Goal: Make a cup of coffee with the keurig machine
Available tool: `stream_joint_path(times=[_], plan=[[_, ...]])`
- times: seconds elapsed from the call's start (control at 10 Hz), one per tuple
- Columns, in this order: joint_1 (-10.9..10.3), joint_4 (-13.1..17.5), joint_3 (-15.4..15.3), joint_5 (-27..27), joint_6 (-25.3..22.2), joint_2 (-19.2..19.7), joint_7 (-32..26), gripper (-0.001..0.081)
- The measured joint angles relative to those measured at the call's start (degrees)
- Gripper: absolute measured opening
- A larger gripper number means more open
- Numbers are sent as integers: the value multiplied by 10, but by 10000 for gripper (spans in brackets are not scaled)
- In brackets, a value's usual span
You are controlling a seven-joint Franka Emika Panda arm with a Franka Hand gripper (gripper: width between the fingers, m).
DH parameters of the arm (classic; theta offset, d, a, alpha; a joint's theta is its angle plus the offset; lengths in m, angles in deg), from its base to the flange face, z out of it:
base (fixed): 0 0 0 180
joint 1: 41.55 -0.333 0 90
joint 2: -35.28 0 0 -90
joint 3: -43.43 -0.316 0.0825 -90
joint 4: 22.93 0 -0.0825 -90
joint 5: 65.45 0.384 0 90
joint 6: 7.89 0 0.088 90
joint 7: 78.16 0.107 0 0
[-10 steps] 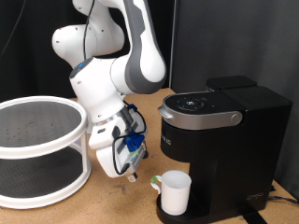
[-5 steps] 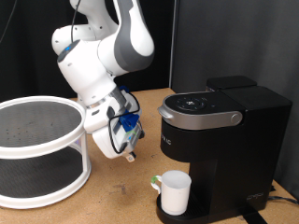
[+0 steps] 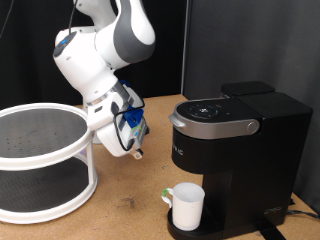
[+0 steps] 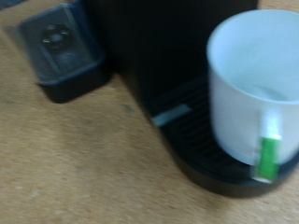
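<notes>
- Exterior view, at its left edge: one white two-tier rack point(image 3: 40, 160) stands on the wooden surface point(image 3: 130, 215), apart from the brewing spot and likely just out of the way.
- Left of centre, the one white arm carries its tool point(image 3: 137, 152) in the air above the surface, well apart from both mug and machine. Nothing shows between its fingers, and I cannot tell whether they are spread or closed.
- Right of centre, one cup point(image 3: 186, 206) sits upright on the drip tray point(image 4: 201, 163) under the spout, presumably where it would catch the brew. A small green tag point(image 4: 268, 157) shows on its handle side.
- Furthest right, one keurig machine point(image 3: 240, 150) stands with its lid down; the wrist view looks down on its base and the cup point(image 4: 252, 79), which appears empty.
</notes>
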Motion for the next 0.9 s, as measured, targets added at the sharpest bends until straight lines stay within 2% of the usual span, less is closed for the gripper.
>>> stream_joint_path(times=[0.4, 0.9], plan=[[2, 5, 10, 2, -68, -71, -27, 805], [2, 16, 5, -1, -75, -164, -1, 805]])
